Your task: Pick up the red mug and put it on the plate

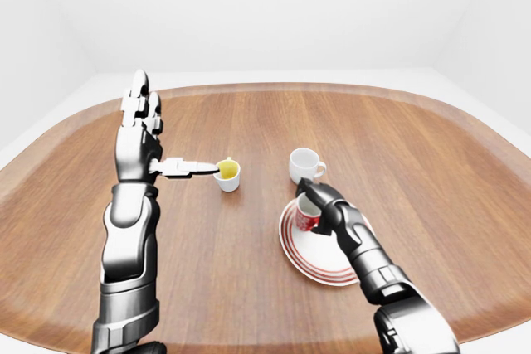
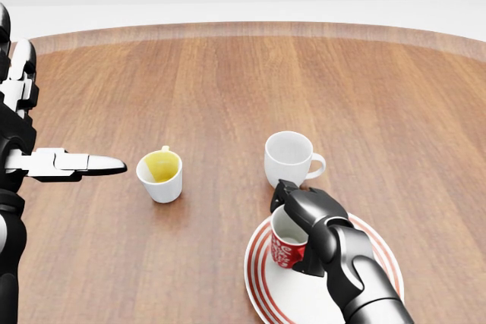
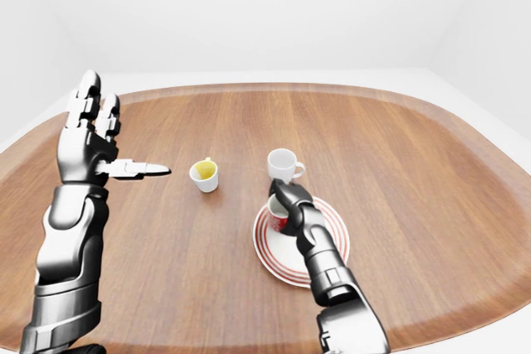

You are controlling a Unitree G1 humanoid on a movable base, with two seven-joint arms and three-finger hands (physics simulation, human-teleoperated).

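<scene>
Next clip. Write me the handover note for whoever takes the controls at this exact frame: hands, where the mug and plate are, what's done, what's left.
Right hand: shut on the red mug, gripping it at the rim.
Left hand: open, empty, raised above the table at the views' left, apart from everything.
Red mug: upright, over the upper left part of the striped plate. Whether its base already touches the plate cannot be told.
Nearby: white mug just above the plate in the head view, yellow-lined cup to the left.
Done: mug picked up and brought to the plate.
Left: set it fully down, open the fingers, lift the hand clear without tipping the mug or nudging the white mug.
</scene>
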